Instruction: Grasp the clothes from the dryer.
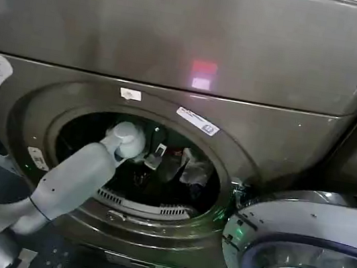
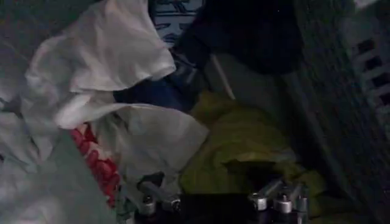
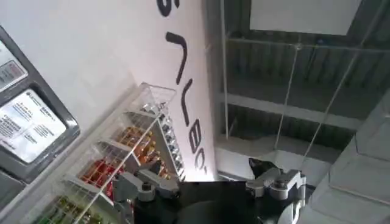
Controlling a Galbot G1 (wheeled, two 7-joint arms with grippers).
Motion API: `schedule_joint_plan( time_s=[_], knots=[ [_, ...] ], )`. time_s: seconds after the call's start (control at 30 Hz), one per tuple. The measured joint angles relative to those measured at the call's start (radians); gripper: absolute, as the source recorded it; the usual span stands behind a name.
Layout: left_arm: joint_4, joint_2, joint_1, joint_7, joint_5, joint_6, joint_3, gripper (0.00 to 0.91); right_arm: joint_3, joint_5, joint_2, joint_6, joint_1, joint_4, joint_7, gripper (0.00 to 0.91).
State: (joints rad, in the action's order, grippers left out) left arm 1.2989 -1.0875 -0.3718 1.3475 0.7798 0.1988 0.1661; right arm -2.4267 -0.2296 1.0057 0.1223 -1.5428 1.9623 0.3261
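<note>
Lying in a heap inside the drum, the clothes (image 2: 116, 79) show pale grey-white folds, a yellow-green piece and a red-pink scrap. The dryer (image 1: 287, 134) stands with its door (image 1: 301, 262) swung open. The left gripper (image 2: 222, 201) hangs just above the heap, fingers (image 2: 280, 198) spread and holding nothing. The right gripper (image 3: 210, 185), also open-fingered, points at a wall rack (image 3: 116, 164).

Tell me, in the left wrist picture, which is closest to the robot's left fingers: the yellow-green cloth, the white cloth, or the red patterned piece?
1. Yellow-green cloth: right in front of the left gripper.
2. Red patterned piece: off to one side, beside one finger.
3. White cloth: heaped up behind the red piece, with part reaching down beside one finger.

All three are close; the yellow-green one edges it.
</note>
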Motion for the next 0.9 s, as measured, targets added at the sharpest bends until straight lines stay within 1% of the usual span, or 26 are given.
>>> schedule_joint_plan(
  time_s=[0.33, 0.53, 0.9],
  knots=[
    [0.004, -0.001, -0.010, 0.006, -0.019, 0.007, -0.007, 0.080, 0.003, 0.000, -0.004, -0.002, 0.003, -0.005, 0.000, 0.907],
    [0.002, -0.007, -0.005, 0.009, -0.019, 0.009, -0.005, 0.000, 0.002, 0.000, -0.009, -0.002, 0.004, -0.010, 0.000, 0.907],
    [-0.017, -0.024, 0.009, -0.002, -0.013, 0.008, -0.002, 0.000, -0.011, 0.000, -0.015, -0.003, -0.001, -0.016, -0.001, 0.907]
  ],
)
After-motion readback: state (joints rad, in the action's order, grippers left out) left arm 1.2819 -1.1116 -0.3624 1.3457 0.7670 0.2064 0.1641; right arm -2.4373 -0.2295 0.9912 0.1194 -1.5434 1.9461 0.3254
